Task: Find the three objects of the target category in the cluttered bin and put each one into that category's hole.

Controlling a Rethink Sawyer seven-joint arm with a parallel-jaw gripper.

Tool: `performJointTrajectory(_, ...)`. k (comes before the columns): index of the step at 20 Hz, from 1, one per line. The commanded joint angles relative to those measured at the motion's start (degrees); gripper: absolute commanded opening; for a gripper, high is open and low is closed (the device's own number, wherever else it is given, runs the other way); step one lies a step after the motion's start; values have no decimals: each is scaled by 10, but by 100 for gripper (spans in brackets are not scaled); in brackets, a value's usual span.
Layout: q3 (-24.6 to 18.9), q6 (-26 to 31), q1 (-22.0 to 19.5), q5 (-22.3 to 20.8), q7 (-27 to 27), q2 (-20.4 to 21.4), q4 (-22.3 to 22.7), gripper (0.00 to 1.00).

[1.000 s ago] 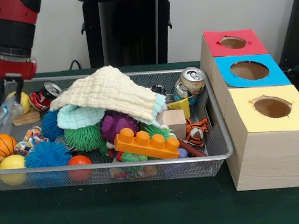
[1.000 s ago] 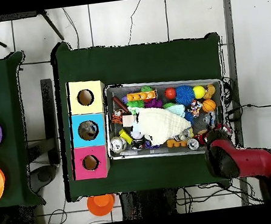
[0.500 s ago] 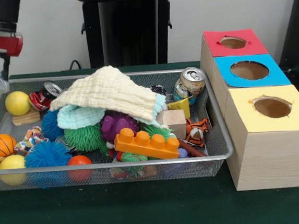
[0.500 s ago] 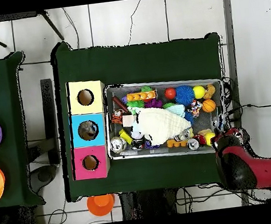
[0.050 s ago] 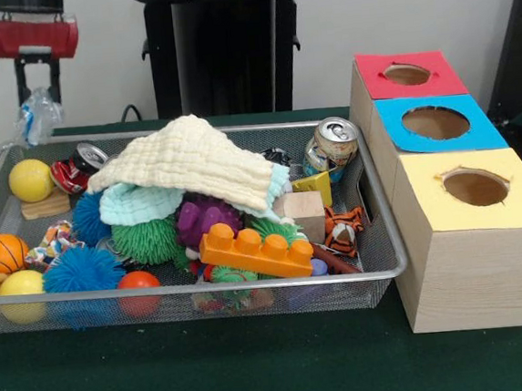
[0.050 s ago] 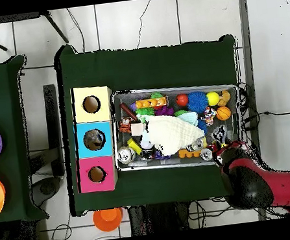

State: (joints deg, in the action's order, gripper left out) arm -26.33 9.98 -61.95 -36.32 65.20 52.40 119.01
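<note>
Fingers [image 5: 27, 83] pinched on crumpled clear bottle [image 5: 36, 113], lifted clear above bin [image 5: 372, 206] at its 10 o'clock corner. Carry level toward holes at 3 o'clock; keep high over cloth [image 5: 185, 161] and can [image 5: 332, 145]; centre before release.

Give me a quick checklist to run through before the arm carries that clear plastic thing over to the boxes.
1. Grip on the load: the gripper holds a crumpled clear plastic bottle, which hangs between its fingers. Ok.
2. Height: the bottle hangs above the wire bin's rim at its corner. Ok.
3. Snagging: nothing from the bin hangs from the bottle. Ok.
4. Holes open: the red box, blue box and yellow box each show an open hole on top. Ok.
5. Which hole takes this category: no label shows. Cannot tell.
6. Tall items on the way: the cream cloth and upright can rise above the rim. Not ok at low height.
</note>
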Motion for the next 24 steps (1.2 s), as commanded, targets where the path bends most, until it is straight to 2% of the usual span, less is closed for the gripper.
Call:
performJointTrajectory(1,-147,98,-15,99,-8,104,103,0)
performJointTrajectory(3,-172,106,-24,130,-9,132,119,0)
performJointTrajectory(8,-194,112,-18,176,4,168,136,0)
performJointTrajectory(11,-221,119,-23,220,2,200,147,0)
performJointTrajectory(14,-224,118,-14,238,14,211,147,0)
performJointTrajectory(16,-209,112,8,235,36,206,141,0)
performJointTrajectory(21,-138,101,82,199,84,181,112,0)
performJointTrajectory(24,-109,101,118,196,104,166,92,0)
